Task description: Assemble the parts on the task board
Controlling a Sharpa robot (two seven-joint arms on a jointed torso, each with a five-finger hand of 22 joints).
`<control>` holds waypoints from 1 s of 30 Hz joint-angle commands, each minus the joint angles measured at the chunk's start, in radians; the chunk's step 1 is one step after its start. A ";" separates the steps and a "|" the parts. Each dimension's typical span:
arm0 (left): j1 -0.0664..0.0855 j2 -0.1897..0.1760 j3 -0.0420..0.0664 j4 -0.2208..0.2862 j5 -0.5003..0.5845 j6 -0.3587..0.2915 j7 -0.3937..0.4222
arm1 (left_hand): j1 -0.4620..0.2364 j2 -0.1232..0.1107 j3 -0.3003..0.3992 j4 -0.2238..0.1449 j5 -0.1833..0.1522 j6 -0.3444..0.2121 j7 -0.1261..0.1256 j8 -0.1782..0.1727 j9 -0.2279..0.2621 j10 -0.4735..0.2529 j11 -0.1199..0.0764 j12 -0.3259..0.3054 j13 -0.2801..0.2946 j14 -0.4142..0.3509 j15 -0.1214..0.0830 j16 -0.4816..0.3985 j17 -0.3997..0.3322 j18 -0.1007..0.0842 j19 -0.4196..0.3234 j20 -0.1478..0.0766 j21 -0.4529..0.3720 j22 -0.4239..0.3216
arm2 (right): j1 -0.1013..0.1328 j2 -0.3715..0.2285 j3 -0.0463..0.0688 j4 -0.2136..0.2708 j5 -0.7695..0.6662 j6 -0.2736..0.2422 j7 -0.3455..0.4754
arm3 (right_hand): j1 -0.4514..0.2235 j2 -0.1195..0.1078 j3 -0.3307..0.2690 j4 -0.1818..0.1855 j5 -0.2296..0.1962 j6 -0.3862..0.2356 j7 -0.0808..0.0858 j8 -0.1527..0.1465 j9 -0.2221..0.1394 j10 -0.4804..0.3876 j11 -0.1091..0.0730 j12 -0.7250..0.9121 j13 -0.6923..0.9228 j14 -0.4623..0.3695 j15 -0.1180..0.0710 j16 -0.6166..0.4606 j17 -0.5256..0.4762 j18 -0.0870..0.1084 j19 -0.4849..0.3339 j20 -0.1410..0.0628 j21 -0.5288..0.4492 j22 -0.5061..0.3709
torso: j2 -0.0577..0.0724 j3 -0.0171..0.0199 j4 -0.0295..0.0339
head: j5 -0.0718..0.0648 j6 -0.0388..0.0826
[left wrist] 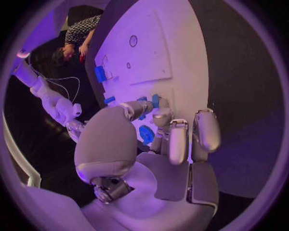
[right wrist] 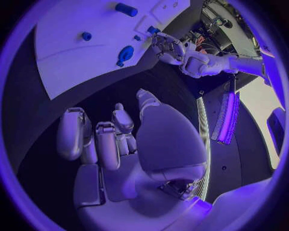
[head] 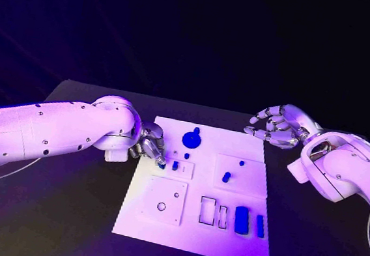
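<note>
The white task board (head: pixel 193 235) lies in the middle of the table. My left hand (head: pixel 149 145) reaches over its left edge and pinches a small blue part (head: pixel 160 161) between thumb and a finger; in the left wrist view that part (left wrist: pixel 142 117) sits between the fingertips, held above the board (left wrist: pixel 175 57). A round blue part (head: pixel 192 139) lies at the board's far end. A short blue peg (head: pixel 227 177) stands in the right middle. Two long blue parts (head: pixel 242 219) lie near the front right. My right hand (head: pixel 279 126) hovers off the far right corner, fingers loosely apart, holding nothing.
Rectangular cut-outs (head: pixel 207 211) and a raised square plate (head: pixel 164 200) take up the board's front half. Black table (head: pixel 57 213) surrounds the board on all sides. From the right wrist view, the board (right wrist: pixel 72 57) and my left hand (right wrist: pixel 171 48) lie ahead of my right hand (right wrist: pixel 120 144).
</note>
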 commanded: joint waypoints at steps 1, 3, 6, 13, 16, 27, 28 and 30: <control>-0.003 0.005 -0.002 0.002 -0.002 0.013 -0.003 | -0.011 0.001 0.160 -0.167 0.008 0.019 -0.010 0.003 0.036 0.008 0.000 0.003 0.001 0.075 -0.006 0.005 0.154 -0.014 0.009 -0.001 0.007 0.002 | 0.000 0.001 0.000 0.001 -0.008 0.012 0.009 | 0.008 -0.001 0.001 0.001 0.002 -0.005 -0.001 0.006 -0.002 -0.002 0.001 0.000 0.001 0.080 -0.007 -0.005 0.160 0.012 -0.007 -0.001 -0.004 0.073 | 0.000 0.0001 -0.0008 | 0.000 0.000; -0.003 0.006 -0.003 0.001 -0.001 0.009 -0.003 | -0.012 0.001 0.160 -0.166 0.009 0.020 -0.010 0.003 0.036 0.008 0.000 0.002 -0.001 0.075 -0.007 0.005 0.153 -0.014 0.009 -0.002 0.007 0.002 | 0.000 0.001 0.000 0.001 -0.008 0.012 0.009 | 0.008 -0.001 0.001 0.001 0.002 -0.005 -0.001 0.006 -0.002 -0.002 0.001 0.000 0.001 0.080 -0.007 -0.005 0.160 0.012 -0.007 -0.001 -0.004 0.073 | 0.000 0.0003 -0.0008 | -0.001 0.001; -0.004 0.005 -0.003 0.000 -0.002 0.001 -0.003 | -0.013 0.002 0.161 -0.167 0.015 0.021 -0.011 0.004 0.036 0.009 -0.001 0.003 0.000 0.075 -0.007 0.005 0.153 -0.014 0.009 -0.002 0.007 0.002 | 0.000 0.000 0.000 0.001 -0.008 0.011 0.009 | 0.008 -0.001 0.001 0.001 0.002 -0.005 -0.001 0.006 -0.002 -0.002 0.001 0.000 0.001 0.080 -0.007 -0.005 0.160 0.012 -0.007 -0.001 -0.004 0.073 | 0.000 0.0003 -0.0006 | -0.001 0.001; -0.005 -0.015 0.000 0.016 0.018 -0.033 -0.003 | -0.014 0.001 0.162 -0.170 0.023 0.022 -0.012 0.005 0.037 0.009 -0.002 0.001 -0.001 0.074 -0.008 0.004 0.152 -0.014 0.011 -0.003 0.009 0.005 | -0.001 -0.001 0.000 0.002 -0.008 0.010 0.010 | 0.006 -0.001 0.001 0.002 0.003 -0.005 -0.001 0.006 -0.002 -0.003 0.001 -0.001 0.000 0.080 -0.007 -0.006 0.159 0.013 -0.008 -0.001 -0.007 0.072 | 0.000 0.0000 -0.0011 | -0.001 0.001; -0.006 -0.028 0.001 0.027 0.030 -0.058 0.000 | -0.014 0.001 0.162 -0.170 0.024 0.023 -0.012 0.005 0.037 0.009 -0.002 0.001 -0.001 0.075 -0.009 0.005 0.153 -0.014 0.012 -0.003 0.009 0.006 | -0.001 -0.002 0.000 0.002 -0.008 0.010 0.010 | 0.006 -0.001 0.001 0.002 0.003 -0.005 -0.001 0.006 -0.002 -0.003 0.001 -0.001 0.000 0.080 -0.007 -0.006 0.159 0.013 -0.008 -0.001 -0.007 0.072 | 0.000 0.0000 -0.0005 | -0.002 0.000; -0.016 -0.072 0.003 0.074 0.032 -0.188 0.057 | -0.013 -0.002 0.165 -0.175 0.029 0.026 -0.014 0.006 0.037 0.013 -0.004 0.002 0.002 0.074 -0.010 0.004 0.152 -0.016 0.019 -0.004 0.014 0.015 | -0.001 -0.004 0.000 0.003 -0.008 0.009 0.011 | 0.004 0.000 0.001 0.003 0.003 -0.005 -0.001 0.007 -0.003 -0.002 0.001 -0.001 0.000 0.080 -0.007 -0.006 0.158 0.013 -0.008 -0.001 -0.007 0.072 | 0.000 0.0001 0.0006 | -0.003 -0.003; -0.019 -0.076 0.003 0.080 0.029 -0.198 0.064 | -0.013 -0.003 0.165 -0.175 0.029 0.027 -0.014 0.006 0.037 0.014 -0.004 0.002 0.002 0.074 -0.010 0.004 0.152 -0.017 0.020 -0.005 0.014 0.016 | -0.001 -0.005 0.000 0.003 -0.008 0.009 0.011 | 0.004 0.000 0.001 0.003 0.003 -0.005 -0.001 0.007 -0.003 -0.002 0.001 -0.001 0.000 0.080 -0.007 -0.006 0.158 0.013 -0.008 -0.001 -0.007 0.072 | 0.000 0.0001 0.0006 | -0.003 -0.003; -0.025 -0.082 0.004 0.089 0.023 -0.213 0.074 | -0.014 -0.003 0.165 -0.176 0.029 0.028 -0.014 0.006 0.037 0.015 -0.004 0.003 0.003 0.074 -0.011 0.004 0.152 -0.017 0.021 -0.005 0.014 0.017 | -0.001 -0.005 0.000 0.003 -0.008 0.009 0.011 | 0.004 0.000 0.001 0.003 0.003 -0.005 -0.001 0.007 -0.003 -0.002 0.001 -0.001 0.000 0.080 -0.007 -0.006 0.158 0.013 -0.008 -0.001 -0.007 0.072 | 0.000 0.0005 0.0005 | -0.003 -0.003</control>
